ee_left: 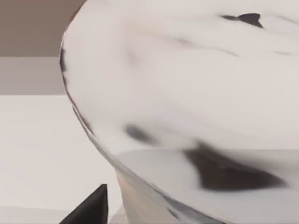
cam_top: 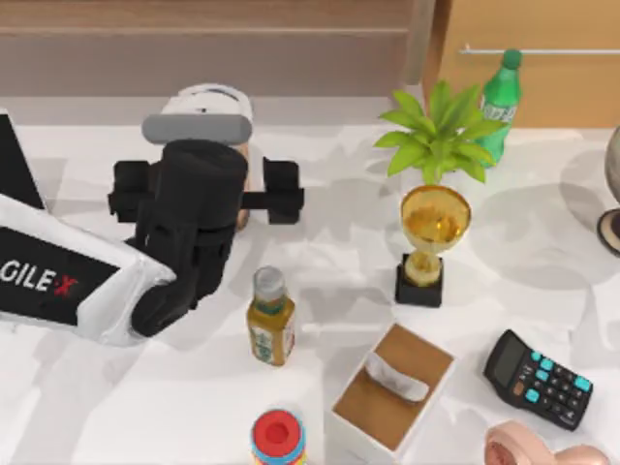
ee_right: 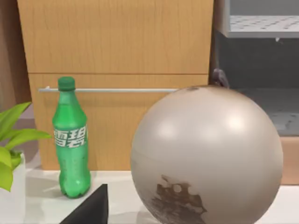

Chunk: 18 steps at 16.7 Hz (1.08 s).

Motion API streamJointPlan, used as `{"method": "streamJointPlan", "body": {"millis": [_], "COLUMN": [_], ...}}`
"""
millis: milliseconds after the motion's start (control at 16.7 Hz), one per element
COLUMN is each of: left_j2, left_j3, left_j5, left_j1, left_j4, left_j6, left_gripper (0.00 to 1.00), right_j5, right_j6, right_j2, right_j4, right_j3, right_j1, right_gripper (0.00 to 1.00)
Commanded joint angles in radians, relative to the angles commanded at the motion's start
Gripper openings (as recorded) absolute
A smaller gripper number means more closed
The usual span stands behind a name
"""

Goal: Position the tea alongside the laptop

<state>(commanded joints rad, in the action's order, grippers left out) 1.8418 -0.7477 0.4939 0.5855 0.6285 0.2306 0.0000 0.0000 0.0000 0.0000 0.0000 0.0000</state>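
Observation:
The tea [cam_top: 211, 105] stands at the back left of the table, its white lid and grey rim showing past my left arm. My left gripper [cam_top: 203, 186] hangs right over it, open, its jaws spread wide to either side of the cup. The left wrist view has the lid of the tea [ee_left: 187, 102] very close, with one dark fingertip [ee_left: 88, 210] beside it. A black panel at the table's left edge looks like the laptop [cam_top: 17, 160]. My right arm is parked; one fingertip [ee_right: 91, 207] of it shows, open.
An amber bottle [cam_top: 270, 320] stands just in front of the left gripper. Further right are a gold trophy [cam_top: 431, 242], a potted plant [cam_top: 436, 131], a green bottle [cam_top: 499, 102], a tissue box [cam_top: 392, 392], a calculator [cam_top: 538, 378] and a globe [ee_right: 205, 154].

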Motion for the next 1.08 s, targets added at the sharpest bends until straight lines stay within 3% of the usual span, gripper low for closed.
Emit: {"method": "streamJointPlan", "body": {"millis": [420,1080], "left_j2": [0.066,0.066], "left_j3": [-0.049,-0.049], "left_j5": [-0.041,-0.041], "left_j1": [-0.044,-0.044], "left_j4": [0.042,0.042], "left_j6": [-0.022,-0.022], "left_gripper": [1.00,0.17], "right_j5": [0.000,0.000], "right_j6": [0.000,0.000], "right_j2": [0.000,0.000], "right_j4": [0.000,0.000], "right_j3": [0.000,0.000], "right_j1": [0.000,0.000], "right_gripper": [1.00,1.00]}}
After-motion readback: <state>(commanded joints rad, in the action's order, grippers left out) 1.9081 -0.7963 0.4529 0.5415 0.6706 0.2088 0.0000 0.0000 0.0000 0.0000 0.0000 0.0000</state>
